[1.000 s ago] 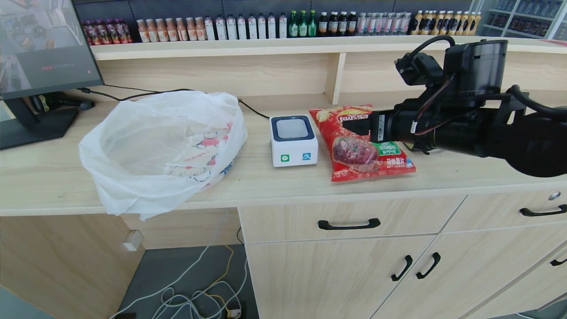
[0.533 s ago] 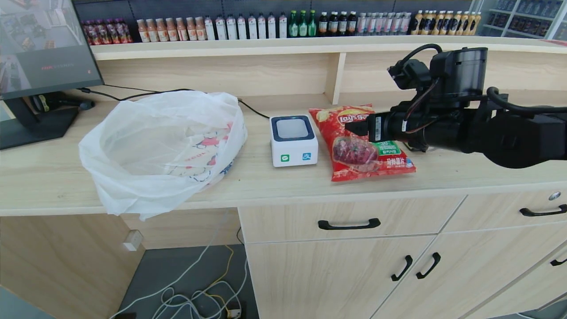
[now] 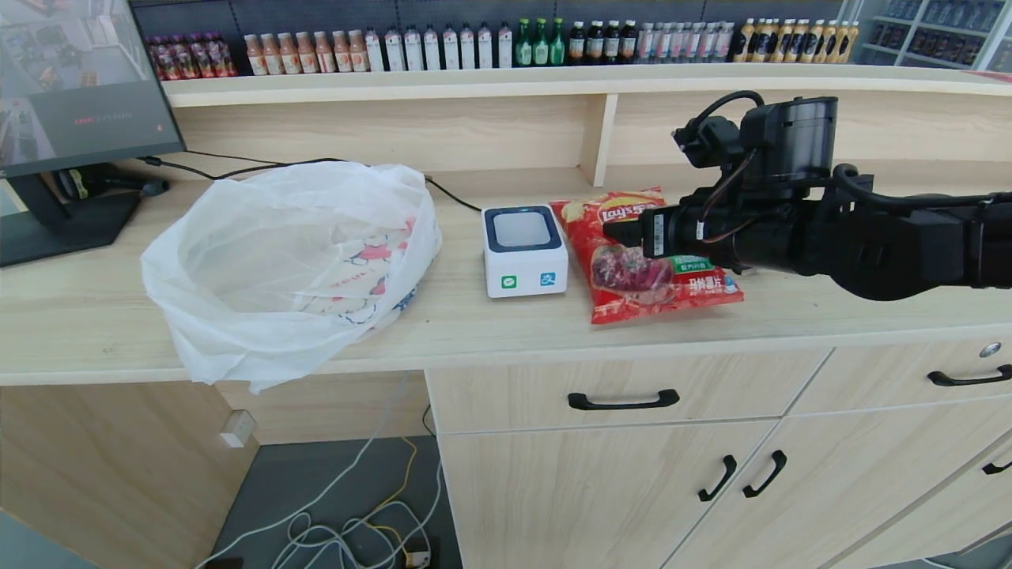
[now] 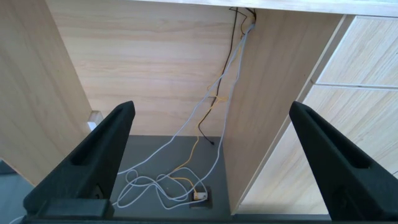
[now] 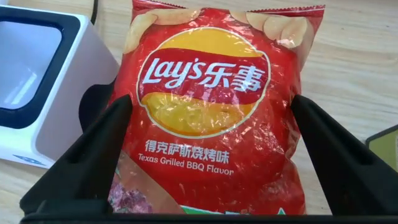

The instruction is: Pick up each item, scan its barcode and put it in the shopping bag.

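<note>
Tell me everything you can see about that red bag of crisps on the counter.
The bag of crisps is shiny red foil-like plastic, with a yellow disc and a green patch. It is sealed, puffed, and lies flat, face up, on the wooden counter, beside the white scanner. The right gripper hangs open over it, a finger at each side; contact cannot be told.

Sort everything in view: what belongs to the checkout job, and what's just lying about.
Job in hand:
chip bag
barcode scanner
shopping bag
right pincer, open over the chip bag

Lying about:
monitor
bottles on the back shelf
cables on the floor
</note>
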`<state>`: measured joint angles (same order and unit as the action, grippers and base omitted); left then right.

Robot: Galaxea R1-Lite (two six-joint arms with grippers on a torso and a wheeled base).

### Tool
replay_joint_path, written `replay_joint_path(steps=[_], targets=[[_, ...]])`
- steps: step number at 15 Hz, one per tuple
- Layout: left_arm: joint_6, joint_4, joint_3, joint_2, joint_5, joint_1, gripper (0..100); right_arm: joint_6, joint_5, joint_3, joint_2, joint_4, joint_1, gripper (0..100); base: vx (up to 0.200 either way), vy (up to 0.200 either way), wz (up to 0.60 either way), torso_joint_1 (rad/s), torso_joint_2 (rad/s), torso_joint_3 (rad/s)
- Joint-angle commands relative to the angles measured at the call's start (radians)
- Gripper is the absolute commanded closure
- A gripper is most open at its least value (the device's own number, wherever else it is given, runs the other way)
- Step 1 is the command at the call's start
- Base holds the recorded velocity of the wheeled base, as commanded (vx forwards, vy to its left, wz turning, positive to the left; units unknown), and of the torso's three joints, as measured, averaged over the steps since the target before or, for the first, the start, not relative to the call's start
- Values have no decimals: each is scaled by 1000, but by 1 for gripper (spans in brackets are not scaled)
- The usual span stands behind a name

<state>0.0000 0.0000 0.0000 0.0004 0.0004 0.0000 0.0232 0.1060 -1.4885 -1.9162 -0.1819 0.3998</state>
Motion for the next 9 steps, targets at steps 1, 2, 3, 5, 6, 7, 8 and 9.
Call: replay_joint_path(steps=[1, 2, 3, 5, 6, 7, 8, 9], targets=[[0, 0, 0, 0, 0, 0, 0, 1, 1, -7, -3, 1, 2, 0, 0, 0, 0, 0, 0, 0], [0, 0, 0, 0, 1, -2, 0, 7, 1, -9, -3, 1, 4, 0, 0, 0, 0, 0, 0, 0], [0, 0, 0, 0, 0, -2, 0, 11, 1, -9, -1, 1, 13, 0, 0, 0, 0, 0, 0, 0], [0, 0, 0, 0, 1, 0, 0, 20, 1, -12, 6, 1, 28, 0, 0, 0, 0, 0, 0, 0], [0, 0, 0, 0, 1, 0, 0, 20, 3, -12, 6, 4, 33, 0, 0, 0, 0, 0, 0, 0], [0, 0, 0, 0, 0, 0, 0, 20, 3, -12, 6, 21, 36, 0, 0, 0, 0, 0, 0, 0], [0, 0, 0, 0, 1, 0, 0, 20, 3, -13, 6, 25, 37, 0, 0, 0, 0, 0, 0, 0], [0, 0, 0, 0, 1, 0, 0, 20, 3, -22, 6, 29, 42, 0, 0, 0, 0, 0, 0, 0]])
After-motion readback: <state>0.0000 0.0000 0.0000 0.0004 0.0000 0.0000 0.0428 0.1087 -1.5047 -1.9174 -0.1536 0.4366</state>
